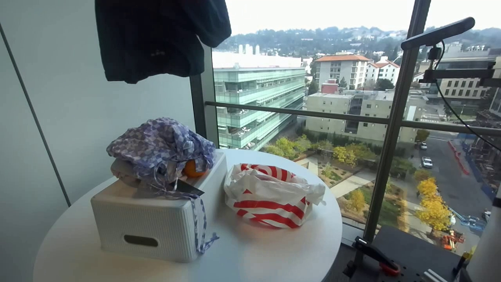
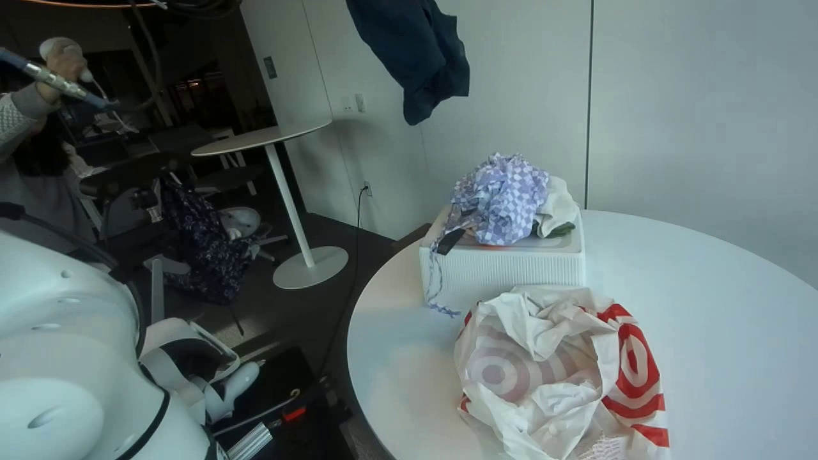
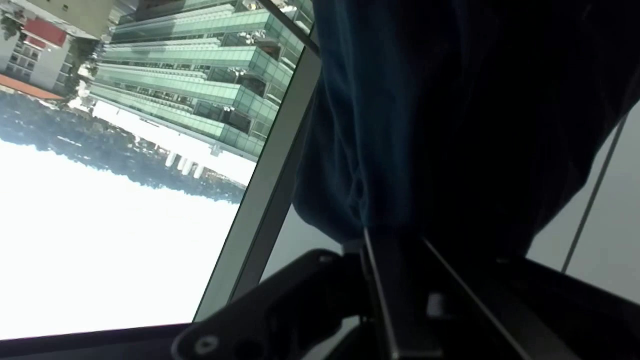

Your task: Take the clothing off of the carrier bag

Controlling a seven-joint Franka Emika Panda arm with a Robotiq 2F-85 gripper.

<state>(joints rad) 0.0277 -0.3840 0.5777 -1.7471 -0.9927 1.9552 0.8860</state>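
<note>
A dark navy piece of clothing hangs in the air at the top of both exterior views (image 1: pixel 156 43) (image 2: pixel 425 61). It fills much of the wrist view (image 3: pixel 390 125). My gripper (image 3: pixel 395 237) is shut on the dark clothing, whose folds cover the fingertips. The gripper is out of view in both exterior views. The white and red carrier bag (image 1: pixel 270 201) lies crumpled on the table in front of the window. In an exterior view the bag (image 2: pixel 543 358) shows its mouth open and upward. The dark clothing hangs well above the table, apart from the bag.
A white ribbed box (image 1: pixel 143 227) (image 2: pixel 505 275) stands beside the bag on the round white table (image 1: pixel 250 254). A purple checkered cloth (image 1: pixel 164 145) (image 2: pixel 505 198) lies piled on it, with straps hanging down. An orange thing (image 1: pixel 193 169) shows under the cloth. A wall and window stand behind.
</note>
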